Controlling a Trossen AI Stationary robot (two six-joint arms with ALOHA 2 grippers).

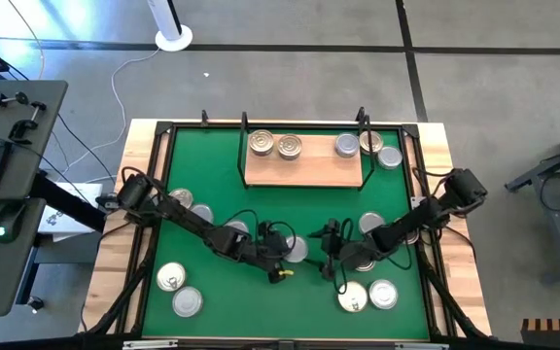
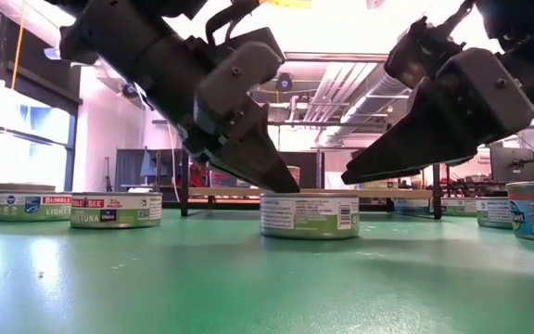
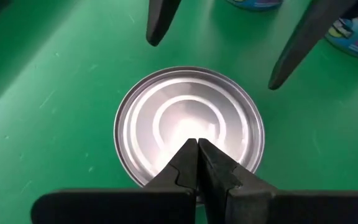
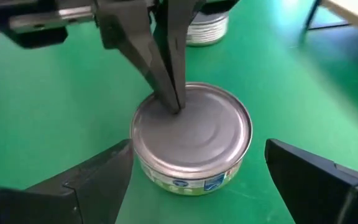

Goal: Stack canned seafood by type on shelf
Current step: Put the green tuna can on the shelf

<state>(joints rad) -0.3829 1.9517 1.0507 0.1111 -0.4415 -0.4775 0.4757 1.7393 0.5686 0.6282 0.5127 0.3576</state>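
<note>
Fingers of my left gripper (image 3: 197, 146) are pressed together, tips resting on the silver lid of a can (image 4: 191, 138) mid-mat. My right gripper (image 4: 197, 180) stands spread wide, straddling it without touching. Shelf (image 1: 304, 167) sits well behind.

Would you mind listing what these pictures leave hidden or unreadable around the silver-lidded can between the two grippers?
- High view: the silver-lidded can is partly covered by the left arm.
- Left wrist view: the shut left gripper hides the can's near rim.
- Right wrist view: whether the left gripper's tips press the lid or hang just above it cannot be told.
- Low view: the can's label print is too small to read.
- The open right gripper straddles the can; contact is unclear.
</note>
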